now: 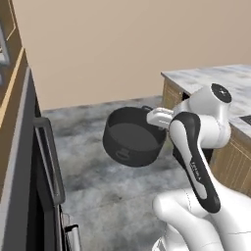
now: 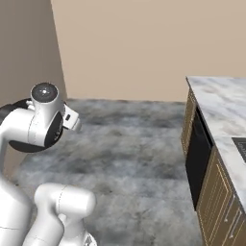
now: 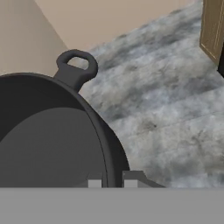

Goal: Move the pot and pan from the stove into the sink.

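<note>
The hand (image 3: 113, 178) is closing its two fingers over the rim of the pot (image 1: 131, 137), one tip inside the wall and one outside, so the rim is sitting pinched between them. In the hand view the pot's dark inside is spreading out to the left of the fingers, and one of its loop handles (image 3: 77, 66) is sticking up at the far side of the rim. In the left base view the pot is hanging in the air off the end of the arm, tilted so that its open mouth is facing the camera, with a second small handle (image 1: 122, 155) showing low on its near side. It is hovering well above the grey mottled floor (image 1: 112, 196), touching nothing but the hand. To the right of the arm a marble-topped counter (image 1: 215, 78) is standing on wooden cabinets (image 1: 234, 164). In the right base view the same counter (image 2: 218, 108) is running along the right side, with a dark panel (image 2: 197, 158) set into its front. A plain beige wall (image 2: 144, 48) is rising behind the floor.
</note>
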